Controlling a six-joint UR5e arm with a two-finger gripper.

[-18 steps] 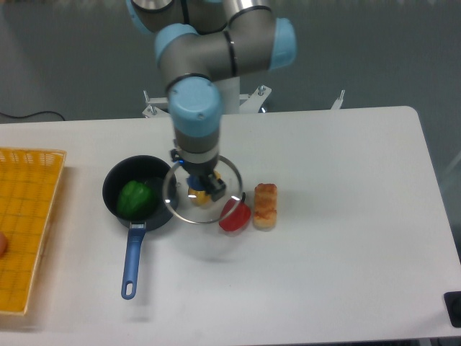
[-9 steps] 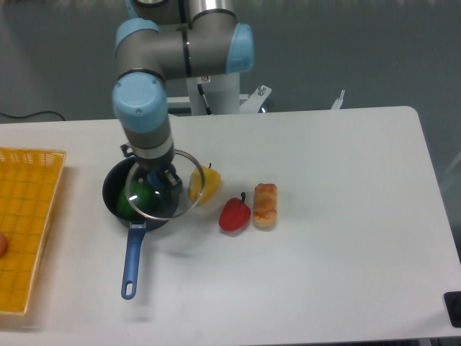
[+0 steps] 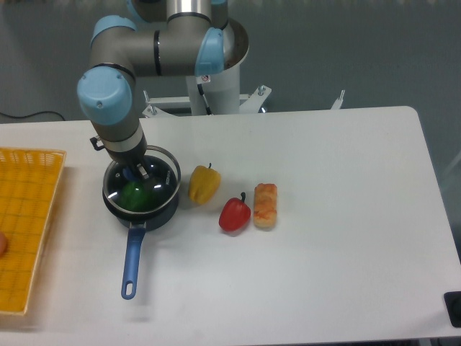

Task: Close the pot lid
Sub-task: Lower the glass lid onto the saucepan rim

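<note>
The arm has swung left from the peppers; the fingers (image 3: 137,171), clamped on the knob, now hold the lid (image 3: 142,181) squarely over the pot (image 3: 141,205), nearly seated.

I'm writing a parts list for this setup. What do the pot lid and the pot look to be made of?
The pot lid looks like clear glass with a thin shiny metal rim: the green pepper shows through it. The pot looks like dark matte-coated metal, though that is uncertain; its long blue handle looks like smooth plastic.
</note>
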